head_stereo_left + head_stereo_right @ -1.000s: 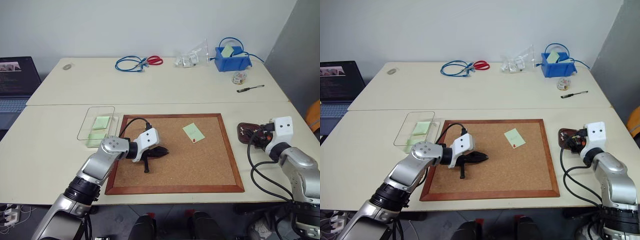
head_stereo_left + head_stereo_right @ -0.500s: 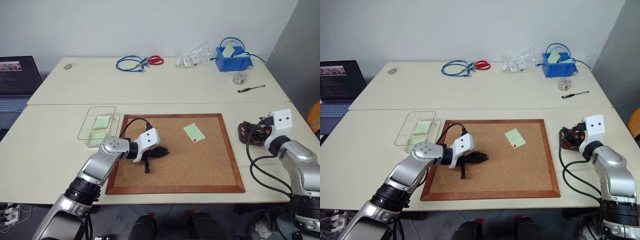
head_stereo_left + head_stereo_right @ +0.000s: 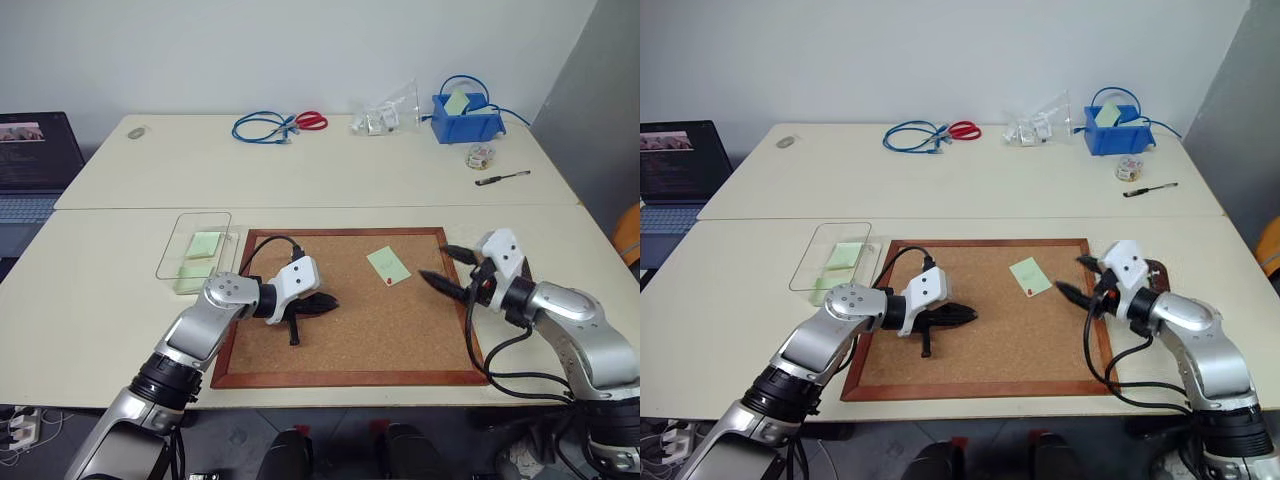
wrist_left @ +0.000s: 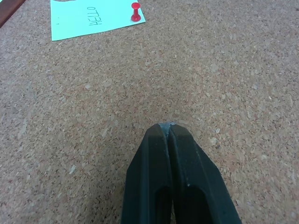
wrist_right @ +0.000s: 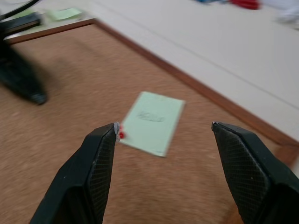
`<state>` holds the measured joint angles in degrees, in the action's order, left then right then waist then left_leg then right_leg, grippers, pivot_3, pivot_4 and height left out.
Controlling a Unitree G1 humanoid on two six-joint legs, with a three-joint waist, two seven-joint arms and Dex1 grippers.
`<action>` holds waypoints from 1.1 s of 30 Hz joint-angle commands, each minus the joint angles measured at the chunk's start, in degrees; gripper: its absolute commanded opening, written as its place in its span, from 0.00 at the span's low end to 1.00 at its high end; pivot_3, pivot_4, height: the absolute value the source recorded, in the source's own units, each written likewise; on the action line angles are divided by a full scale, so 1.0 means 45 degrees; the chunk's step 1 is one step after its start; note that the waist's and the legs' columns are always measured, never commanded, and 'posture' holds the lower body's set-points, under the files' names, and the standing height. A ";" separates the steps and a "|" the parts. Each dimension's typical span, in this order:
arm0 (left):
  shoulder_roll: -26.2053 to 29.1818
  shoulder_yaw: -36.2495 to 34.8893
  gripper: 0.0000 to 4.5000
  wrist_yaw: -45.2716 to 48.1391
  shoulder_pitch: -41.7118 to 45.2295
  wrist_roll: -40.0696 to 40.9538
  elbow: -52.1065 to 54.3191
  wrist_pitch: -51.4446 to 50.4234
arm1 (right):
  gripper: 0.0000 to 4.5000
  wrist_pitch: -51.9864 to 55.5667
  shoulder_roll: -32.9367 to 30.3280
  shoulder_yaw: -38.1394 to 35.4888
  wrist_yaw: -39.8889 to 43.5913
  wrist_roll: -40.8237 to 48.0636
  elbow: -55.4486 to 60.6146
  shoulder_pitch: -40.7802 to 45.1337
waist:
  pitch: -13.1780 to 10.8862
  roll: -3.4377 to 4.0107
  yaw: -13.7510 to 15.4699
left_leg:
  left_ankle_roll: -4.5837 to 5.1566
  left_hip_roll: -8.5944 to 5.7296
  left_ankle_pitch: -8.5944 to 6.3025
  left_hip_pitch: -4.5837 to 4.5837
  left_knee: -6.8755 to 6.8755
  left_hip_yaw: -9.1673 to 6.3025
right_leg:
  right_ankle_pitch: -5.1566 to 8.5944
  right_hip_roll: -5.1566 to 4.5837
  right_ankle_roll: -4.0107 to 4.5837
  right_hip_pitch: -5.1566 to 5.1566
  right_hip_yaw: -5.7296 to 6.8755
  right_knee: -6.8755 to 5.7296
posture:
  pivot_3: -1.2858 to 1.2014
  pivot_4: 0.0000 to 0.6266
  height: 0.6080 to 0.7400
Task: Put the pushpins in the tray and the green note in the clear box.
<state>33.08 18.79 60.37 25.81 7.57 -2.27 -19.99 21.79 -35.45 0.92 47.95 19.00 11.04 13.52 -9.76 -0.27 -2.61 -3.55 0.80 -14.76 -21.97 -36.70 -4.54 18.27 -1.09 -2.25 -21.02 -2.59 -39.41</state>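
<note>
In the head view, the note (image 3: 387, 265) is seen on the corkboard (image 3: 380, 330), held by a red pin (image 3: 386, 283) at its near corner. The right gripper (image 3: 447, 270) is beside it with jaws wide apart and empty. The left gripper (image 3: 318, 303) rests closed on the cork. The box (image 3: 190, 245) lies left of the board.

In the left wrist view, the fingers (image 4: 175, 182) are pressed together.

In the right wrist view, the note (image 5: 152, 121) is framed between the open fingers. The step in hand seems to be the removal of the pin; a careful approach to its small head is needed.
</note>
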 commanded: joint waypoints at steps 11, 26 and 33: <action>0.0199 0.0510 0.00 -0.0141 -0.0591 -0.0688 -0.0575 -0.0483 | 0.76 -0.2047 0.0932 0.1479 0.1323 -0.0889 -0.2565 0.1625 | -0.0003 -0.0006 0.0051 | -0.0001 0.0001 0.0000 -0.0001 -0.0002 -0.0003 | -0.0002 -0.0001 0.0003 0.0000 0.0002 0.0000 | 0.52 0.24 1.00; 0.0245 0.0505 0.00 -0.0210 -0.0591 -0.0643 -0.0446 -0.0604 | 0.72 -0.2203 0.1697 0.1749 0.1271 -0.1189 -0.3612 0.2062 | -0.0003 -0.0007 0.0051 | -0.0001 0.0001 0.0000 -0.0001 -0.0003 -0.0008 | -0.0003 0.0000 0.0004 0.0000 0.0006 -0.0003 | 0.52 0.24 1.00; 0.0310 0.0452 0.00 -0.0202 -0.0603 -0.0621 -0.0416 -0.0675 | 0.41 -0.2325 0.1641 0.1629 0.1280 -0.1330 -0.3924 0.2052 | -0.0003 -0.0007 0.0047 | -0.0001 0.0002 0.0000 -0.0001 -0.0003 -0.0008 | -0.0003 0.0000 0.0005 -0.0001 0.0006 -0.0003 | 0.52 0.24 1.00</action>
<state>33.14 18.73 59.43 25.28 7.56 -1.49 -19.88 12.61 -27.92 9.29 53.60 12.89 -7.52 21.83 -9.78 -0.29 -2.40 -3.55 0.80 -14.76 -21.97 -36.72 -4.58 18.26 -1.09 -2.23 -21.02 -2.56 -39.42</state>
